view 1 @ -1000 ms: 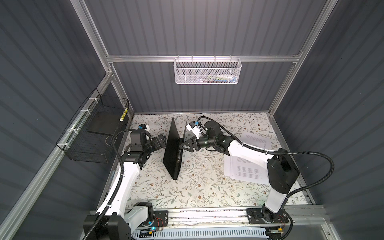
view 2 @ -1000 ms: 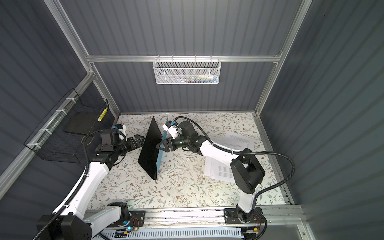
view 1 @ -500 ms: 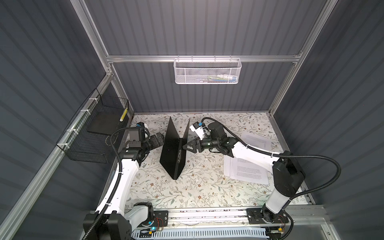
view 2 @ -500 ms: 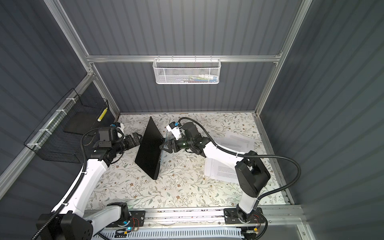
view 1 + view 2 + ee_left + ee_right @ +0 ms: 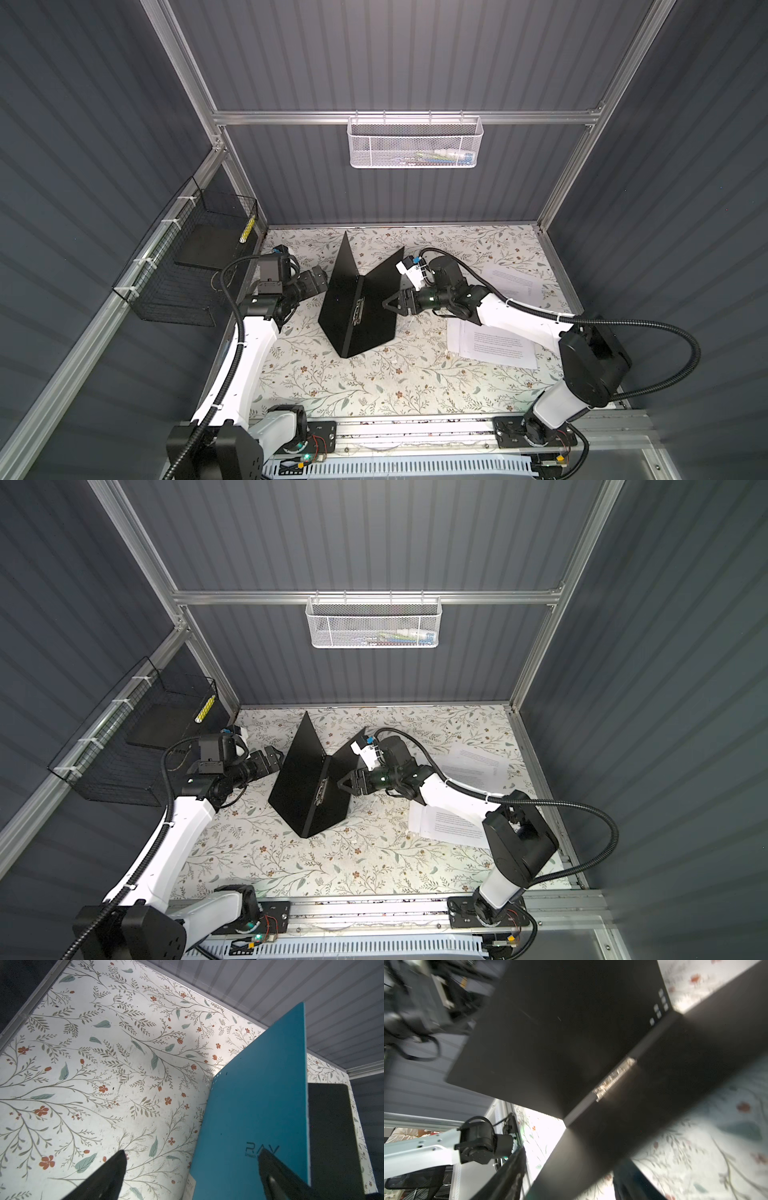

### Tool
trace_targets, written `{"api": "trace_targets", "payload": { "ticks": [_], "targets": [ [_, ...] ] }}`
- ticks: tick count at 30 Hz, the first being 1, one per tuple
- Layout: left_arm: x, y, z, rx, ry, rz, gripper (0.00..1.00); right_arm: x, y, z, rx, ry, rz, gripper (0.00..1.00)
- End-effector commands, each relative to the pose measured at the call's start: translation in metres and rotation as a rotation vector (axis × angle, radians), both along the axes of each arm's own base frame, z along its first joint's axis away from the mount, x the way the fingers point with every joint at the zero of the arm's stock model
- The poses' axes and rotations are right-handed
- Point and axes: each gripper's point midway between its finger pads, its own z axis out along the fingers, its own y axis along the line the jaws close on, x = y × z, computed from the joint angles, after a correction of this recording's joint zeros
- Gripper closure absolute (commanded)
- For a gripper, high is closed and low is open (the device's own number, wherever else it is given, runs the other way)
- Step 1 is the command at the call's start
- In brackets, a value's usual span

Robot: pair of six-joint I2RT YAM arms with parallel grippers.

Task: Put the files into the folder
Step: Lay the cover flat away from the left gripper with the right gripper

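Roughly front-to-back on the table (image 5: 374,386), folder (image 5: 345,291) spine; black inside upward.

Top views look steeply down; wrist cameras closely face the folder (image 5: 255,1105).

The arms (image 5: 249,349) are white-shelled, with black joints (image 5: 592,365) and ribbed black cables (image 5: 640,323)

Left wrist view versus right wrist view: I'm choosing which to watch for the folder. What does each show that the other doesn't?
Only the left wrist view shows the folder's blue outside with its RAY logo. Only the right wrist view shows the metal clip along the spine, and the left arm. Both show the folder standing open on the floral table, part of its black inside, and dark fingers at the frame's edge.
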Motion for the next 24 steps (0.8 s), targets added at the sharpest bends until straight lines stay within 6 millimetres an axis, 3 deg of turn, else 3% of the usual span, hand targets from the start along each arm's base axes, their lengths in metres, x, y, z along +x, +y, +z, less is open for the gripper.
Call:
{"api": "trace_targets", "payload": {
  "ticks": [1, 7, 11, 15, 19, 24],
  "targets": [
    [-0.001, 0.006, 0.018, 0.013, -0.027, 0.017, 0.01, -0.003, -0.012, -0.002, -0.017, 0.028, -0.034, 0.35],
    [-0.003, 0.01, 0.018, 0.033, -0.023, 0.028, 0.01, -0.006, -0.028, -0.009, -0.036, 0.051, -0.081, 0.35],
    [-0.005, 0.019, 0.035, 0.081, -0.045, 0.044, 0.01, -0.005, -0.033, -0.016, -0.047, 0.071, -0.102, 0.39],
    [-0.006, 0.023, 0.053, 0.111, -0.071, 0.047, 0.01, -0.002, -0.037, -0.023, -0.08, 0.087, -0.128, 0.45],
    [-0.007, 0.022, 0.053, 0.113, -0.06, 0.041, 0.01, 0.003, -0.042, -0.032, -0.108, 0.114, -0.158, 0.53],
    [-0.011, 0.035, 0.062, 0.187, -0.063, 0.078, 0.01, 0.009, -0.053, -0.042, -0.172, 0.15, -0.198, 0.67]
  ]
}}
